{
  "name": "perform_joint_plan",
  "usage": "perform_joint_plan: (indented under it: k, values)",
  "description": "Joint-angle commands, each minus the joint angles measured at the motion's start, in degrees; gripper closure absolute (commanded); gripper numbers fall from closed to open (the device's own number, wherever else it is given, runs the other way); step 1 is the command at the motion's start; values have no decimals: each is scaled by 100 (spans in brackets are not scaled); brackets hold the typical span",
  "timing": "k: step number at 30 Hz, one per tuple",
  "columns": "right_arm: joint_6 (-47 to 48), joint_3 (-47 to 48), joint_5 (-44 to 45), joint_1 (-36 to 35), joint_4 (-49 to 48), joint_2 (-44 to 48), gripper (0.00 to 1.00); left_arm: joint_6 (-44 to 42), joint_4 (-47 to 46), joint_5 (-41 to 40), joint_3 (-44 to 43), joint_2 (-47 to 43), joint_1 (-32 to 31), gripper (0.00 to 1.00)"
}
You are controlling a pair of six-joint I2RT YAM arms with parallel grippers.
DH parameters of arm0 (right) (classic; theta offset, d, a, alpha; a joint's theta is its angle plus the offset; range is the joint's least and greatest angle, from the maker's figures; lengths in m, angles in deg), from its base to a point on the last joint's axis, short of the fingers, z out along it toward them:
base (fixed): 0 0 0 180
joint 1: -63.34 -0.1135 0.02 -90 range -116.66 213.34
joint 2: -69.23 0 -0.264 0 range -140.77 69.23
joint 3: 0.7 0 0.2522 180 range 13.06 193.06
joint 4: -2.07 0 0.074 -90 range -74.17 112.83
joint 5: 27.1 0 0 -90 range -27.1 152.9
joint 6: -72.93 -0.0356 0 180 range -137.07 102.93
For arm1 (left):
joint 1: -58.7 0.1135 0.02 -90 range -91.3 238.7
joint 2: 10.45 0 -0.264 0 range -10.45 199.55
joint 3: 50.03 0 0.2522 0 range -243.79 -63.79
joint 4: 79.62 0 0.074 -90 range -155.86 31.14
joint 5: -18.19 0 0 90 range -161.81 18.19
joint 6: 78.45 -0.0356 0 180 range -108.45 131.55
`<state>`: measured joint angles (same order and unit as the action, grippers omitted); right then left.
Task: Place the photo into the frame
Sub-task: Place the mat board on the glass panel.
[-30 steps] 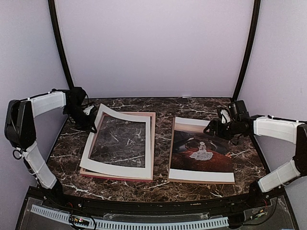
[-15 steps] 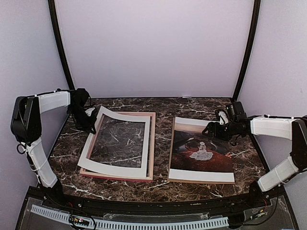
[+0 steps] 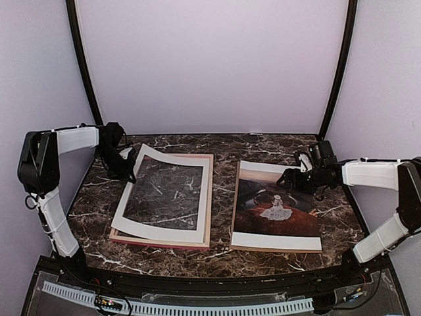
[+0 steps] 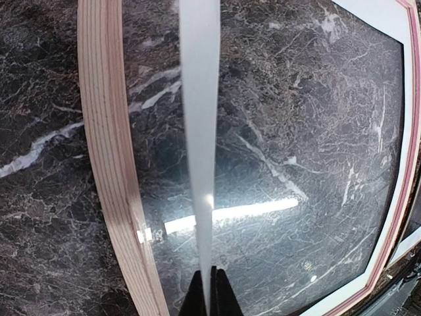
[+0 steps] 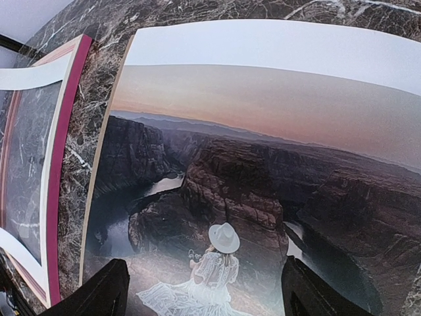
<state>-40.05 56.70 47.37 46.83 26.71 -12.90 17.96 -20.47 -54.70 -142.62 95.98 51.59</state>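
Note:
The photo lies face up at the right of the table, showing a white-dressed figure in a canyon. My right gripper hovers over its far right part, open, with a finger on either side of the figure and nothing held. The pink frame lies flat at the left, its moulding on the marble. A white mat rests across it, with its far left edge raised. My left gripper is shut on that edge of the white mat, seen edge-on between my fingers.
A brown panel lies under the photo, its edge showing at the front. The table is dark marble. Black posts and purple walls stand at the back and sides.
The left gripper has shifted the held mat edge slightly back and to the right. The right gripper has barely moved.

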Motion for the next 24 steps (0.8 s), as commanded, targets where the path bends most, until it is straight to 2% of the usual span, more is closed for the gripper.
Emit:
perform_joint_plan:
  k: [1, 8, 12, 24]
  values:
    - [31, -57, -62, -60, -235, -44, 19, 79, -69, -1, -151, 23, 17, 100]
    - [13, -75, -67, -63, -276, -65, 19, 144, -98, -41, -129, 68, 17, 100]
    - [30, -79, -45, -62, -268, -56, 19, 172, -122, -27, -109, 91, 17, 96]
    - [30, -92, -25, -61, -244, -49, 19, 224, -110, -258, -150, 109, 17, 59]
